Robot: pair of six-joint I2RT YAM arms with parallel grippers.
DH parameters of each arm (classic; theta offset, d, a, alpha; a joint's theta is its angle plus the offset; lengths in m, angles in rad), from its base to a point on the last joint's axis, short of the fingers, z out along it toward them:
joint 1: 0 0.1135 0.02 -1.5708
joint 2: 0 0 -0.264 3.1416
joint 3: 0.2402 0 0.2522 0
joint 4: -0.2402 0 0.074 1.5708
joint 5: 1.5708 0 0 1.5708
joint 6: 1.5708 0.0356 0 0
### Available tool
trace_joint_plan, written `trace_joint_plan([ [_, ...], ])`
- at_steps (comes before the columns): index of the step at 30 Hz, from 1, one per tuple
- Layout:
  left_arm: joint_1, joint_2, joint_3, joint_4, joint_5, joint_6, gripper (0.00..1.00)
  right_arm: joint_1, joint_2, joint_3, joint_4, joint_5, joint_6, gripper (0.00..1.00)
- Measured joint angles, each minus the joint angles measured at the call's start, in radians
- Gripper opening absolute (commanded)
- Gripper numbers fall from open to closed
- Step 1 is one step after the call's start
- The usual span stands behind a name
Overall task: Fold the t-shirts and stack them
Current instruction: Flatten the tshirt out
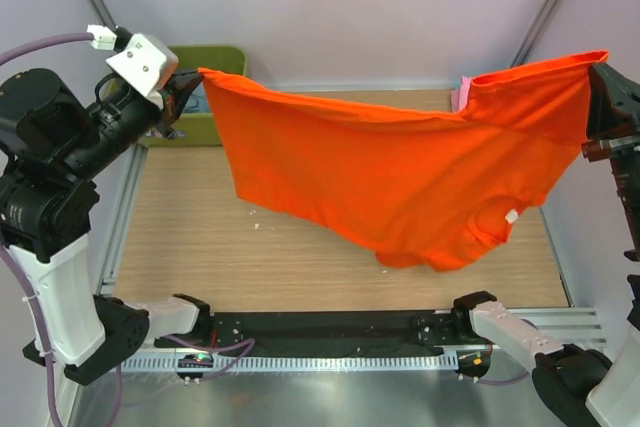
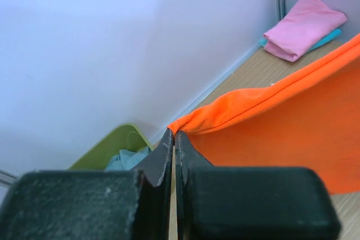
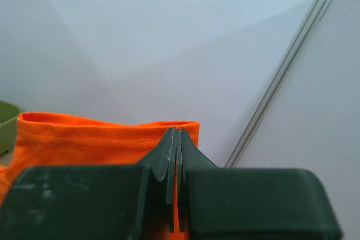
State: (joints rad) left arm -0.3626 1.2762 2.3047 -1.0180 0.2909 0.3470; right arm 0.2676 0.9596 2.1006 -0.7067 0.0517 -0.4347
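Note:
The bright orange t-shirt (image 1: 400,162) hangs stretched in the air between my two grippers, its collar end sagging below the right one. My left gripper (image 1: 190,82) is shut on its hem corner at the back left; in the left wrist view the corner (image 2: 194,119) sits pinched at the fingertips (image 2: 174,134). My right gripper (image 1: 597,72) is shut on the end of a sleeve at the far right; the right wrist view shows the orange hem (image 3: 107,139) behind the closed tips (image 3: 176,132). A folded pink shirt (image 2: 301,26) lies on a teal one (image 2: 332,36) at the back.
The olive-green tub (image 1: 205,97) stands at the back left, behind the left gripper, with a blue-grey shirt (image 2: 126,158) inside it. The wooden table (image 1: 190,237) has metal rails on its sides and a black bar along the near edge (image 1: 330,327).

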Motion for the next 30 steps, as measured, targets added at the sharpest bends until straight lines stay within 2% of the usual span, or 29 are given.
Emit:
trace_joint_plan([
  [5, 0.000, -0.024, -0.122, 0.025, -0.015, 0.000, 0.00, -0.002, -0.037, -0.113, 0.019, -0.034, -0.001, 0.01],
  [9, 0.000, 0.001, -0.272, 0.048, -0.072, 0.014, 0.00, -0.003, -0.008, -0.306, 0.087, -0.074, -0.015, 0.01],
  [15, 0.025, 0.118, -0.522, 0.181, -0.157, 0.063, 0.00, -0.003, 0.160, -0.555, 0.254, -0.121, -0.059, 0.01],
  [21, 0.080, 0.308, -0.610, 0.283, -0.167, 0.075, 0.00, -0.037, 0.430, -0.720, 0.424, -0.159, -0.086, 0.01],
  [25, 0.134, 0.470, -0.612, 0.361, -0.171, 0.070, 0.00, -0.091, 0.632, -0.725, 0.523, -0.167, -0.075, 0.01],
  [30, 0.165, 0.734, -0.490, 0.402, -0.183, 0.053, 0.00, -0.130, 0.926, -0.572, 0.570, -0.156, -0.067, 0.01],
])
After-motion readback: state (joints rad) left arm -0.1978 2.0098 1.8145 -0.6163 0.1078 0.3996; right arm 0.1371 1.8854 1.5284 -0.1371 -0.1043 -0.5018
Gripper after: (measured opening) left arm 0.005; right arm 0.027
